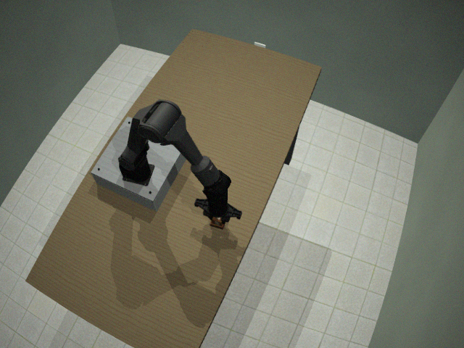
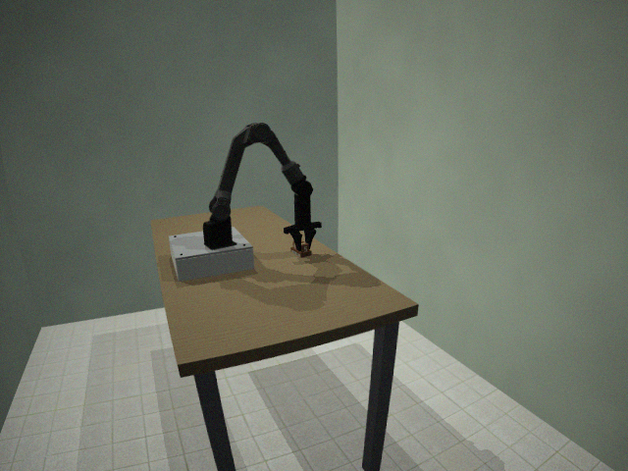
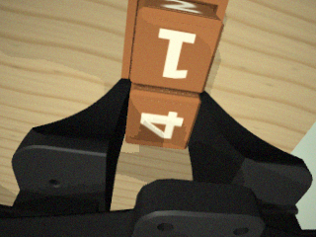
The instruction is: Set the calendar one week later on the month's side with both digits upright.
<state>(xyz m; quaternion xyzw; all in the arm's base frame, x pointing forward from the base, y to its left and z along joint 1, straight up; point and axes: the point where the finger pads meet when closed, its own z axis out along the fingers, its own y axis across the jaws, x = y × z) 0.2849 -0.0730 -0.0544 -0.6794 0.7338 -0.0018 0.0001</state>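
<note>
In the wrist view a small brown tray lies on the wooden table with two brown cubes in it. The far cube [image 3: 176, 49] shows a white 1 on its top face. The near cube [image 3: 161, 120] shows a white 4 on its top face. My gripper [image 3: 160, 100] points straight down, and its two dark fingers press the left and right sides of the near cube. In the top and exterior views the gripper [image 1: 217, 219] stands over the tray [image 1: 217, 225] near the table's right edge, and the gripper [image 2: 302, 241] hides most of the cubes. The month name is not readable.
The arm's grey base block [image 1: 138, 170] stands on the table's left side. The table's right edge [image 1: 262, 209] runs close to the tray. A small white thing [image 1: 259, 45] lies at the table's far edge.
</note>
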